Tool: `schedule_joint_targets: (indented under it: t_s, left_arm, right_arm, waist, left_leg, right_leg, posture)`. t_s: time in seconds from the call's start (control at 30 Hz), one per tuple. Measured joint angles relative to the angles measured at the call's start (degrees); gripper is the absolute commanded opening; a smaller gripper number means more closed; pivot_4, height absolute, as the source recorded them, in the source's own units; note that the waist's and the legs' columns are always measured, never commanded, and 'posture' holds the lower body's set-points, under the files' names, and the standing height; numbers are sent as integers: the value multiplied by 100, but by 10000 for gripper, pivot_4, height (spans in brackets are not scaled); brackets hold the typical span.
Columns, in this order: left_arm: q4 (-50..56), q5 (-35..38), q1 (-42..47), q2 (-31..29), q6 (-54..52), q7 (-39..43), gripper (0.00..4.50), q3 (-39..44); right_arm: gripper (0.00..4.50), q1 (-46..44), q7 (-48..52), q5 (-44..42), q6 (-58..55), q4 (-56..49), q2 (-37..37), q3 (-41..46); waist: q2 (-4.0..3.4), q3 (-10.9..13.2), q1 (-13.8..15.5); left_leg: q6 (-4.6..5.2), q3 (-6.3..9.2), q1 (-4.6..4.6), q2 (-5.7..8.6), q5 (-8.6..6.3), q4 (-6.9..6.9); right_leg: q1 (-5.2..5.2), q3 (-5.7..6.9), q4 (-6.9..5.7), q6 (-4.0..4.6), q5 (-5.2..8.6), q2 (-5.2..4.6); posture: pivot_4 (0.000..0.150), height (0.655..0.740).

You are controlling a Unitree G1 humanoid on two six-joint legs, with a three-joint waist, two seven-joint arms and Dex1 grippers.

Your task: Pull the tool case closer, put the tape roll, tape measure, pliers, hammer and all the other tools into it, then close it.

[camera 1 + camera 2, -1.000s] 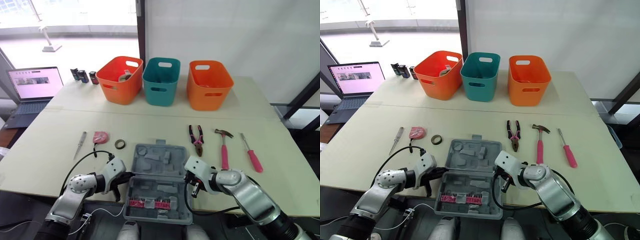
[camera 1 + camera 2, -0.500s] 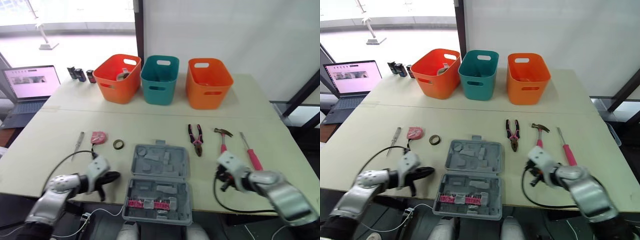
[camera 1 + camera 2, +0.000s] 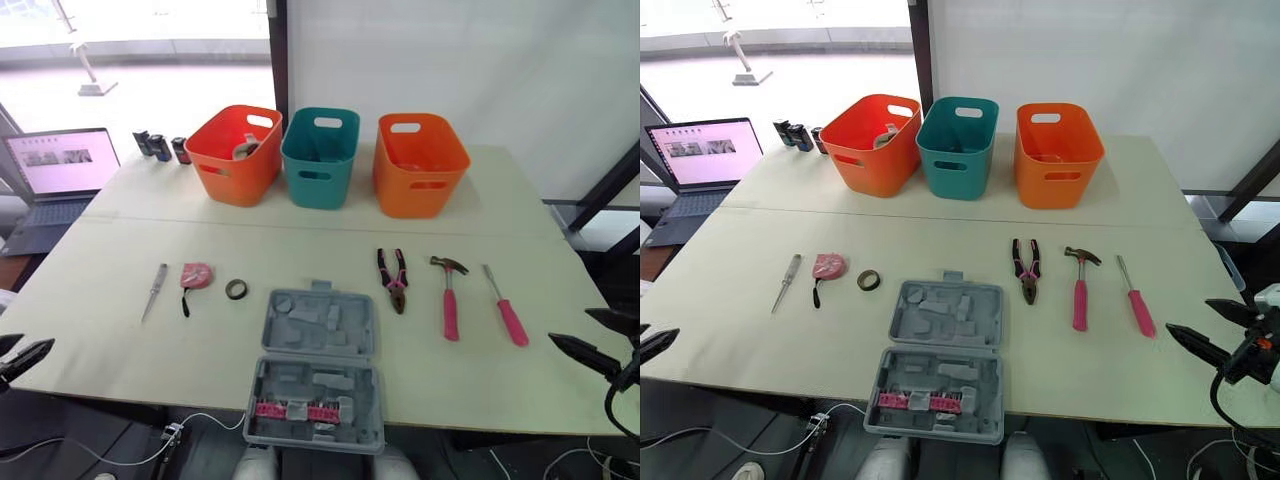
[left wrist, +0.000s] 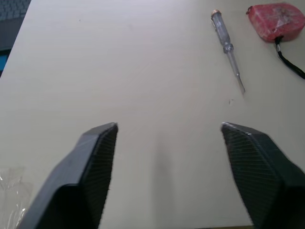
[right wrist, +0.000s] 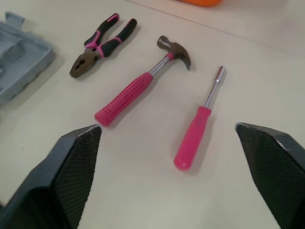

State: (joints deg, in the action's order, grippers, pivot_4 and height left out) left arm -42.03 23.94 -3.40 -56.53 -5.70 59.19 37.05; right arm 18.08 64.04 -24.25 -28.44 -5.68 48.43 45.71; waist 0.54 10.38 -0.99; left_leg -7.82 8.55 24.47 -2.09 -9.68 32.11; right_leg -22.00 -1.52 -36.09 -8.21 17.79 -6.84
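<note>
The grey tool case [image 3: 315, 375] lies open at the table's front edge, its lower half holding pink bits. To its left lie a slim tester screwdriver [image 3: 155, 290], a pink tape measure [image 3: 196, 275] and a tape roll [image 3: 237, 289]. To its right lie pliers [image 3: 392, 279], a pink-handled hammer [image 3: 449, 295] and a pink screwdriver [image 3: 505, 310]. My left gripper [image 3: 20, 352] hangs open off the table's front left corner, facing the tester screwdriver [image 4: 228, 49]. My right gripper [image 3: 569, 326] stands open at the right edge, empty, facing the pink screwdriver.
Two orange baskets [image 3: 238, 155] [image 3: 420, 165] and a teal basket [image 3: 320, 158] line the back of the table [image 3: 300, 240]. Small black items [image 3: 160, 148] stand at the back left. A laptop [image 3: 55, 180] sits on a lower surface to the left.
Both grippers have left the sides of the case, swung outward to the table's left and right edges, and gone from shut to open. The case lies where it was.
</note>
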Motion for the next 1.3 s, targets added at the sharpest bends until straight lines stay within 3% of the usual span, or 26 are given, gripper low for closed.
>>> schedule_joint_targets:
  t_s: [0.13,0.43,0.67,0.87,1.0,1.3]
  left_arm:
    - [-418,-140,222,-246,325,84,44629,-49]
    - [-431,-200,307,-193,413,87,44629,-195]
    - [-122,-233,478,214,213,-299,44629,-423]
    - [296,-380,1219,797,-343,-1026,44629,-975]
    - [394,-718,1839,989,415,-1261,44629,-1372]
    - [260,-1050,3105,768,486,651,44629,-2708]
  right_arm:
    - [45000,187,0,202,379,415,33,-124]
    - [45000,116,-207,200,554,690,54,-240]
    - [45000,-79,-638,-108,194,-45,-147,-396]
    - [45000,-878,-1388,-649,-638,-1822,-395,-1584]
    - [45000,-1918,-1994,-821,-1167,-2460,-702,-2717]
    - [45000,-2760,-2497,-593,-1489,-2785,-1097,-4589]
  waist:
    - [11,-3,-8]
    - [7,-1,-23]
    - [6,-2,0]
    - [13,-4,7]
    - [18,-3,8]
    - [18,-3,36]
  left_leg:
    - [-1,-23,1,-1,1,-2]
    - [15,-32,1,-12,11,-18]
    - [12,-33,-10,-15,14,-4]
    - [2,-33,-9,-16,25,0]
    - [-3,-32,-10,-21,29,0]
    - [-4,-32,-5,-22,31,1]
  right_leg:
    - [-4,-9,3,7,-5,-7]
    - [8,-13,-15,4,-7,-1]
    - [26,-13,-16,5,-8,-1]
    - [36,-12,-19,-8,-18,0]
    - [31,-12,-28,-22,-25,8]
    - [32,-8,-46,-34,-21,13]
  posture:
    - [1500,7400]
    - [1500,7400]
    - [1500,7400]
    - [1500,7400]
    - [1500,7400]
    - [1500,7400]
